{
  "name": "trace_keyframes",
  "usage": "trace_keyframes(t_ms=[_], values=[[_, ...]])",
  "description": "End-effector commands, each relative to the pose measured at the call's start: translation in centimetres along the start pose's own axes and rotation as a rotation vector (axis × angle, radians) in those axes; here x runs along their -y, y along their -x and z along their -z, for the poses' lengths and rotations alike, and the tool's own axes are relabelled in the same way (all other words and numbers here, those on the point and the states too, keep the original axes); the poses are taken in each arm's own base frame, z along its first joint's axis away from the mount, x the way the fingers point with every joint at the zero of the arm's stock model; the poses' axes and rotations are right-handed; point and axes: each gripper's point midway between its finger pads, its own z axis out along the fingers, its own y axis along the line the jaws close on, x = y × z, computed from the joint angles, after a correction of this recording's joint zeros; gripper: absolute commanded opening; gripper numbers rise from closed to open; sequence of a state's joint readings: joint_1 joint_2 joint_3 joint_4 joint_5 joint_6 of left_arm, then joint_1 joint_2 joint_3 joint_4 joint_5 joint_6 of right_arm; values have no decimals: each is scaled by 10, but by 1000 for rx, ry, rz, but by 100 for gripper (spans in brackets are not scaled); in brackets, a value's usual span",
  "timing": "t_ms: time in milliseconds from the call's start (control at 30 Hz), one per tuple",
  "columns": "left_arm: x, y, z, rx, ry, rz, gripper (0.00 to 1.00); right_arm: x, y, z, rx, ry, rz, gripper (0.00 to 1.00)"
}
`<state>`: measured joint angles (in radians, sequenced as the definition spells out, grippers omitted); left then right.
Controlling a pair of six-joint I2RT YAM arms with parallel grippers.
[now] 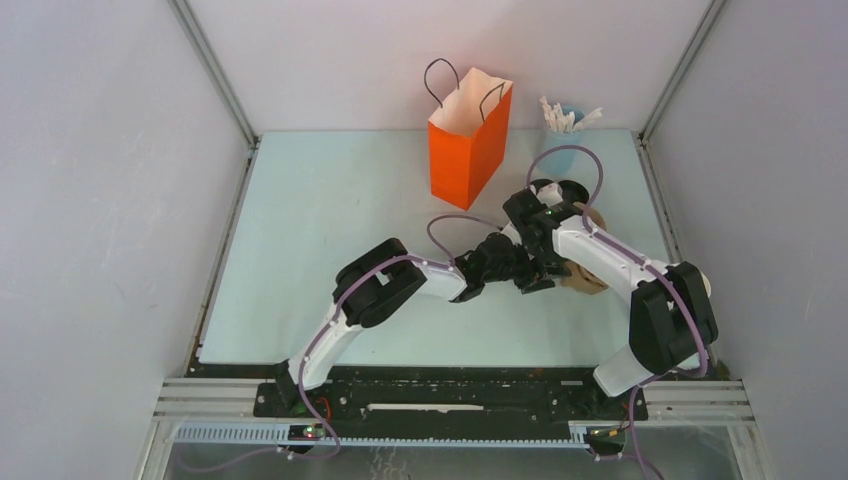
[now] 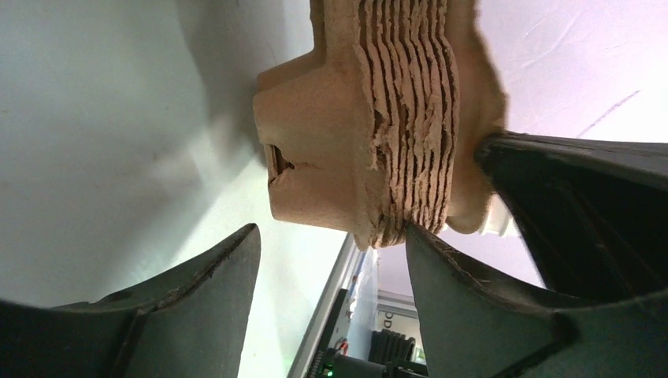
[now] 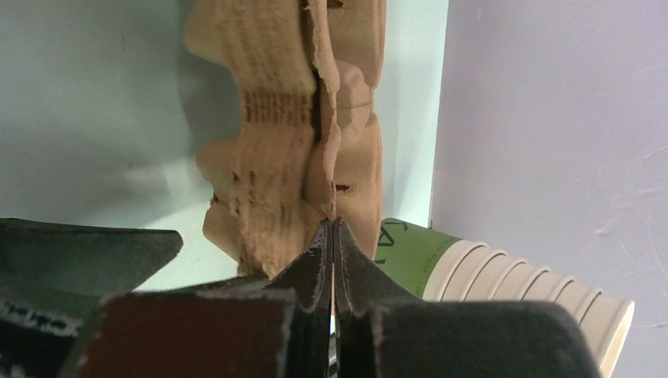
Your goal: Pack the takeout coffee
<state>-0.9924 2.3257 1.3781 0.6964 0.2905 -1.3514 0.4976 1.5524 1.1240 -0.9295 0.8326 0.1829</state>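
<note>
The left gripper [image 2: 331, 236] is standing spread, its fingers flanking a corner of the stack of pulp cup carriers [image 2: 370, 118], one of them touching the ragged layered edge. The right gripper [image 3: 331, 224] is pressing its fingers together at a seam in that stack's rim. Lidless green cups [image 3: 410, 252] are lying just beside the wall [image 3: 551, 118]. I cannot tell where the takeout coffee is sitting. The table [image 1: 320, 250] is lying open leftward, and the orange bag [image 1: 468, 140] is standing well apart at the far edge.

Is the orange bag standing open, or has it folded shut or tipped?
Open and upright. In the top view the orange bag stands on its base, its mouth spread so the white inside shows, with both handles up.
</note>
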Motion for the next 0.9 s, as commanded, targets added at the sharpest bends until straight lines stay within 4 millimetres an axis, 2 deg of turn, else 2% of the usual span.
trace_keyframes(t_ms=[0,67,167,433,567,667,800,867], values=[[-23,8,-5,18,85,-35,71,25,8,22,61,-43,-65,0],[-35,10,-1,28,126,-54,71,33,10,28,71,-76,-61,0],[-44,11,4,31,145,-63,70,43,7,32,70,-137,-33,0],[-41,13,11,30,127,-106,71,37,4,33,62,-175,-8,0],[-33,11,9,9,96,-149,72,41,3,35,67,-178,-27,0],[-15,11,12,-2,53,-190,74,37,8,43,101,-111,-55,0],[5,21,31,21,47,-239,81,15,16,47,134,72,-73,0],[11,25,43,25,45,-231,82,12,19,45,143,101,-87,0]])
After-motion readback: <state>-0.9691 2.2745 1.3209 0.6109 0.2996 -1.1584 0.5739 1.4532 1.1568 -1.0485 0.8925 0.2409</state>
